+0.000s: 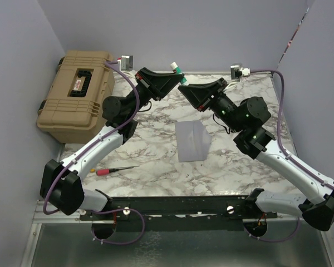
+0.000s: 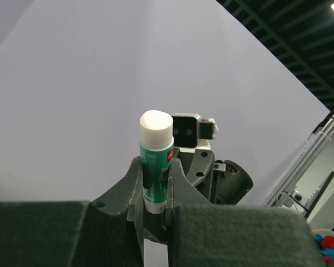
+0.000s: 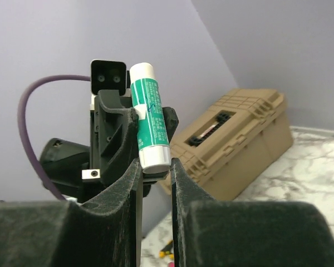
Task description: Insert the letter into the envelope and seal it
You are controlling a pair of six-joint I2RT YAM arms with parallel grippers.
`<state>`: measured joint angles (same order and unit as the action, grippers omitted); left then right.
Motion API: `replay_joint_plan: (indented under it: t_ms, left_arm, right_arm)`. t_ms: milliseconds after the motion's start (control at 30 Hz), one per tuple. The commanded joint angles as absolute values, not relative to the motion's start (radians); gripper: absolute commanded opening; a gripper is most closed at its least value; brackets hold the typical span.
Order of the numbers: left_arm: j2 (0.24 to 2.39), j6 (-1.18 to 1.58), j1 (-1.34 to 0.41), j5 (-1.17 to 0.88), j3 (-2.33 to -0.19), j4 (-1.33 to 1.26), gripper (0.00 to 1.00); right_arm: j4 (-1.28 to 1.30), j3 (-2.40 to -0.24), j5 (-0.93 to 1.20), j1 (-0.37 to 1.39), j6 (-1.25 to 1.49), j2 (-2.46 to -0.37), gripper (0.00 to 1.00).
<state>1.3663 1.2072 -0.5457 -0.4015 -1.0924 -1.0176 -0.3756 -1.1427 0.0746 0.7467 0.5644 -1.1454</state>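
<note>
Grey-lilac envelope [image 1: 192,142] lies on marble table [image 1: 156,156], below both grippers, nearer the arm bases | judged light, floppy, slippery: pin it by an edge, lift only the flap | letter not visible | left gripper [image 2: 155,222] and right gripper [image 3: 155,167] clamp middle and one end of glue stick [image 3: 149,111] | arms raised, wrists facing

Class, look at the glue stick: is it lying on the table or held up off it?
Held up, clear of the table: the left gripper clamps the glue stick around its green middle, and the right gripper pinches one white end.
</note>
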Motion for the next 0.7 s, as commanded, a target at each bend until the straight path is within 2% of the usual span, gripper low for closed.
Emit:
replay_joint_plan:
  t_ms: [0,333,400,467,500,567,667]
  left_arm:
    - [1.338,1.174,-0.535,-0.485,-1.098,-1.068,0.00]
    - [1.270,1.114,-0.535,-0.471,-0.986,-1.084,0.00]
    - [1.258,1.102,-0.535,-0.457,-0.942,-1.088,0.00]
    - [1.248,1.092,-0.535,-0.415,-0.897,-1.083,0.00]
    - [1.245,1.094,-0.535,-0.390,-0.877,-1.080,0.00]
    - [1.244,1.099,-0.535,-0.351,-0.850,-1.069,0.00]
    - [1.256,1.130,-0.534,-0.339,-0.844,-1.063,0.00]
  right_arm:
    - [-0.504,-1.107,0.033,0.734,0.849,-1.076,0.00]
    - [-0.714,-0.911,0.054,0.730,1.292,-1.043,0.01]
    - [-0.743,-0.890,0.095,0.730,1.265,-1.042,0.14]
    - [-0.709,-0.886,0.131,0.729,1.176,-1.020,0.44]
    - [-0.696,-0.884,0.164,0.730,1.096,-1.006,0.54]
    - [-0.580,-0.904,0.197,0.730,0.919,-0.977,0.62]
    - [-0.386,-0.963,0.195,0.731,0.583,-0.944,0.66]
